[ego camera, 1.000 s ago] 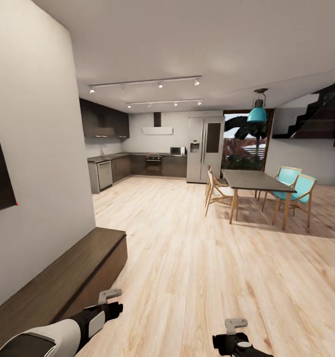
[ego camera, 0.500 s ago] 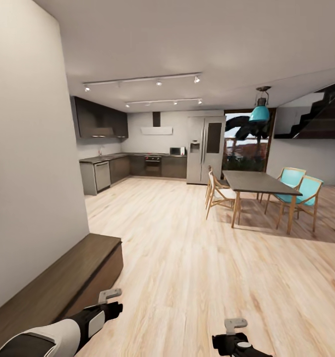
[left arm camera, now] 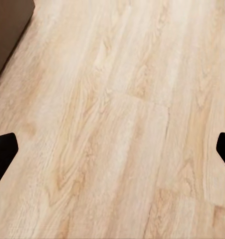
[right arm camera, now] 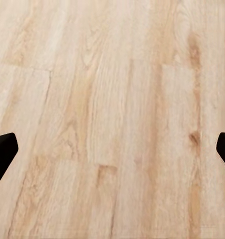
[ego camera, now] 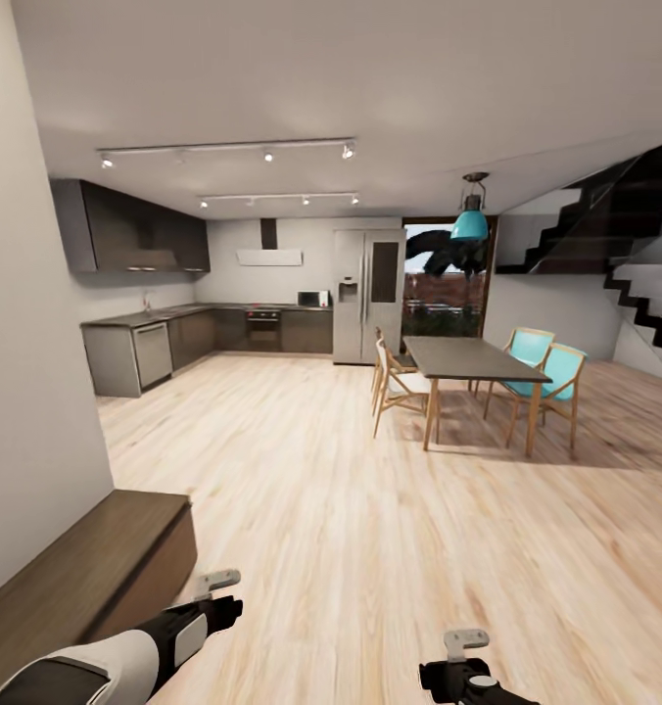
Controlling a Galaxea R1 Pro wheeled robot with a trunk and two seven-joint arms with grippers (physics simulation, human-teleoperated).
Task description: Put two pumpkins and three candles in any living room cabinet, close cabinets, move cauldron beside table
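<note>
My whole head view has swung since a second ago: the wall on my left now takes up less of the picture, the dark screen that hung on it has slid out of sight, and the kitchen and staircase have opened up. That is my camera turning and the base rolling, not the room's things moving. Both arms sit in the same spots low in the head view as before.

The cabinet (ego camera: 86, 573), the long low dark-brown unit, runs along the wall at my left, and only its near end and flat top show; that top is bare and I can see no drawer front pulled out from here. Its dark corner also shows in the left wrist view (left arm camera: 7, 30). Beyond, the dining table (ego camera: 468, 357) stands with wooden chairs and two teal chairs (ego camera: 551, 377) on the plank floor (ego camera: 370, 529), the fridge (ego camera: 367, 294) behind it. That is the tall table, not the one the cauldron belongs beside.

The left gripper (left arm camera: 112, 152) hangs over bare floor with its fingertips wide apart and nothing between them; the right gripper (right arm camera: 112, 149) is the same, spread and empty.

I judge I am in transit, searching: no pumpkins, candles, cauldron or coffee table lie ahead, so I likely need to keep turning toward the living room side before any picking can start.
</note>
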